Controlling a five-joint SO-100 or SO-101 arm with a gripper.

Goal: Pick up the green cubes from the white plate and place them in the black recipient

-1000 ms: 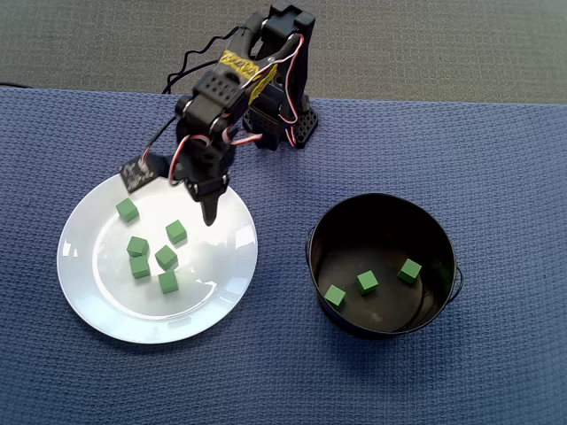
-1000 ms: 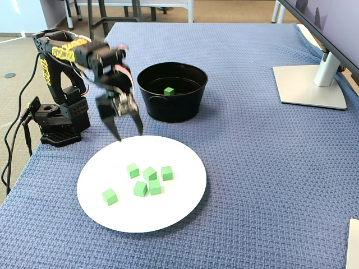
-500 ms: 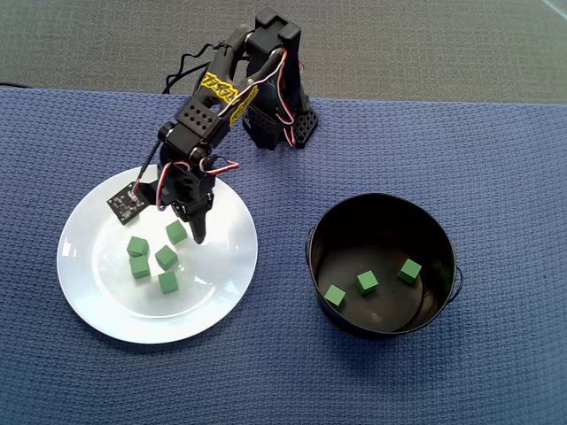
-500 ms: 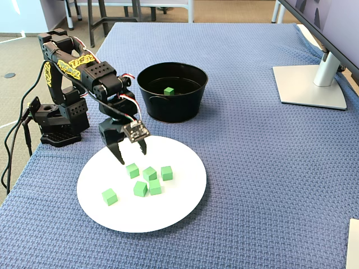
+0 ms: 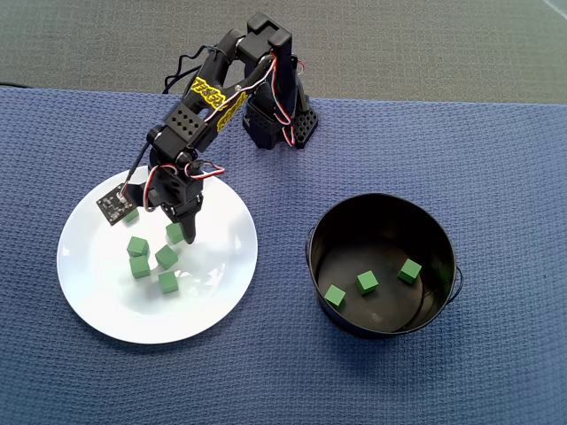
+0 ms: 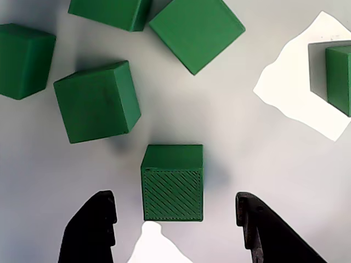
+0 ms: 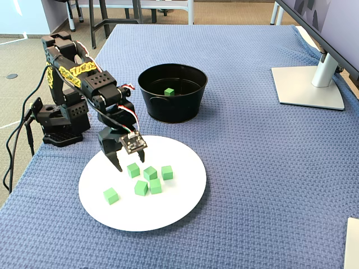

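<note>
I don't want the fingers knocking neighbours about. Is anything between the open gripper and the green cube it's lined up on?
Nothing visible. In the wrist view the gripper is open, its fingers either side of the nearest green cube. The next cube lies beyond it, apart, on the white plate.

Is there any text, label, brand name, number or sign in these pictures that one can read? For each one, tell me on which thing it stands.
No text can be read in any view.
Yellow label with black marks on the arm's upper link: too small and blurred to read in the overhead and fixed views.
Small circuit board beside the pincer: no readable marking.
Green cubes, white plate, black recipient, monitor stand: no writing visible.
</note>
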